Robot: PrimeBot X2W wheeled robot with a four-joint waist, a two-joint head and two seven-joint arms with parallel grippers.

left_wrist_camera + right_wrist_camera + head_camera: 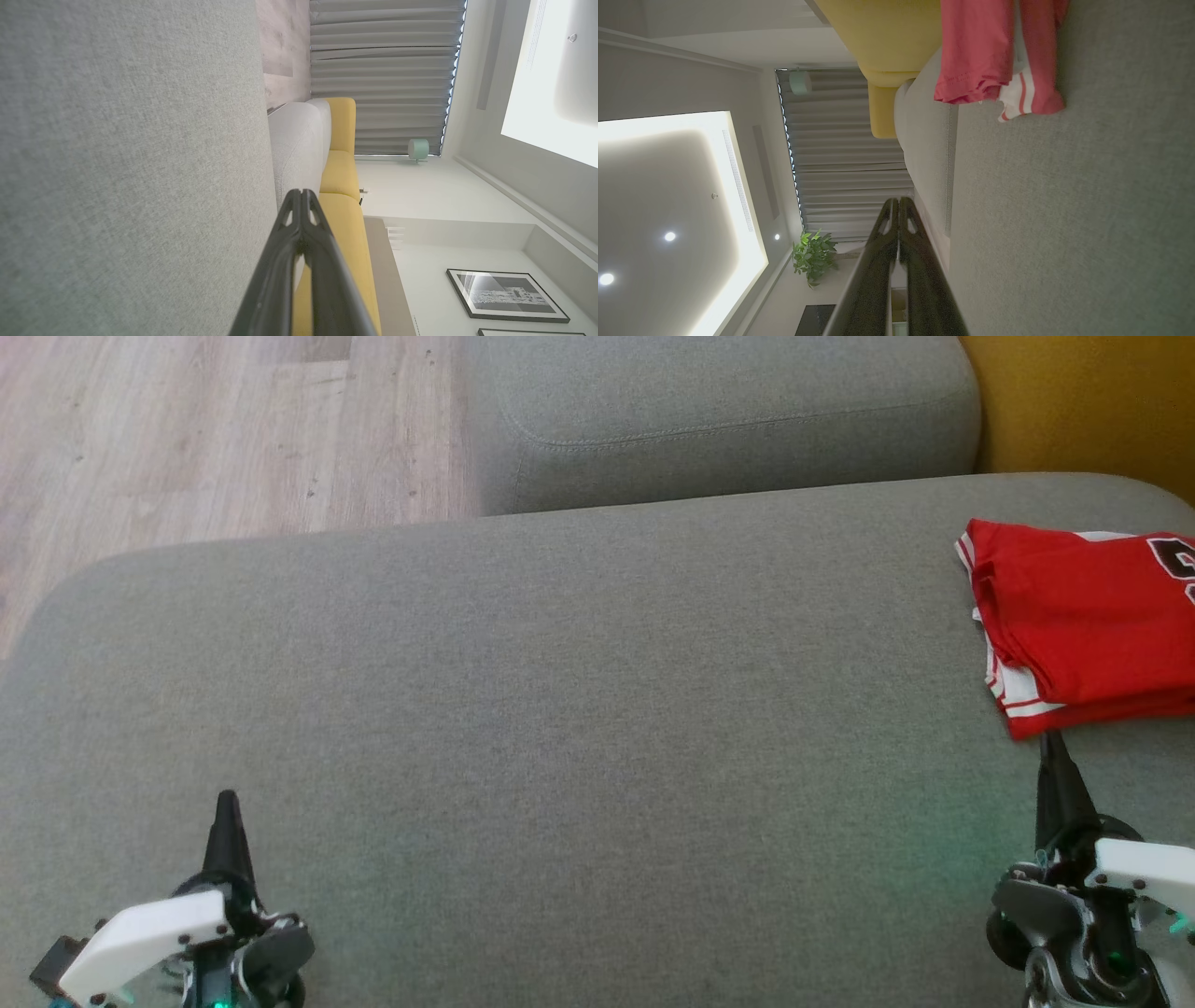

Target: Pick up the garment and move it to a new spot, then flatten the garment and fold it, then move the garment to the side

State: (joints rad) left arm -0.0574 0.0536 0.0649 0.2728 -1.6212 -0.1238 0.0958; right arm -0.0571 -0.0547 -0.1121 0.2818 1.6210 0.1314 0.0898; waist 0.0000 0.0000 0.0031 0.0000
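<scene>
**A:** Where does the red jersey (1083,625) lie, and which arm is nearer to it?

**B:** It lies in a flat, folded pile on the grey sofa cushion (560,709), at the right edge of the head view, a little above the middle. The frame cuts off a part of it, so I cannot say for sure which way its long axis runs. The right gripper (1053,742) is the nearer one by far. Its tip points up the frame, just under the lower left corner of the jersey.

**A:** Does it touch the cloth?

**B:** I think not. In the right wrist view a strip of bare cushion shows between the fingertips and the striped hem.

**A:** And the left gripper (226,800)?

**B:** It is at the lower left of the head view, well apart from the jersey, with the wide cushion between them.

**A:** How do the jaws stand?

**B:** On both arms the two dark fingers are pressed together, with nothing between them.

**A:** So which arm should make the next move?

**B:** In my judgement the right arm. It must first spread its fingers, then go a little up and to the right in the frame.
</scene>
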